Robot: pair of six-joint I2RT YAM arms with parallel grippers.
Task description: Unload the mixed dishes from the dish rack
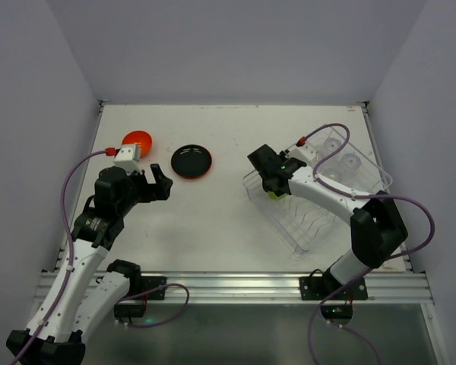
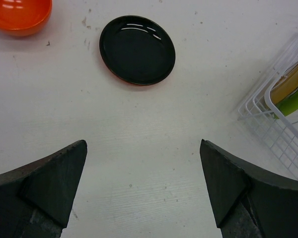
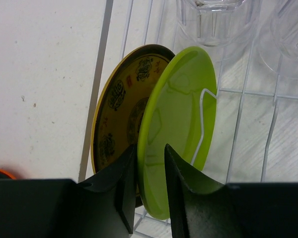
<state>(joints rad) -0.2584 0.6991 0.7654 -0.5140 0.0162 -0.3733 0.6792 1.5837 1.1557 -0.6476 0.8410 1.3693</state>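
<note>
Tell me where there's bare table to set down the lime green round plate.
Widest bare patch: mid-table, between the dark round plate and the clear plastic dish rack, running to the near edge. The far strip behind both is free too. Crowded: the left side, around the small orange-red bowl and the open left gripper.

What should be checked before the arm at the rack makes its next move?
1. Right gripper astride the green plate, one finger on each side: ok.
2. Grip tight on it: cannot tell.
3. Yellow plate apart from the green one: cannot tell.
4. Rack wire crosses the green plate's face; lift path free: cannot tell.
5. Table has room near the dark plate: ok.
6. Left gripper open, away from the rack: ok.
</note>
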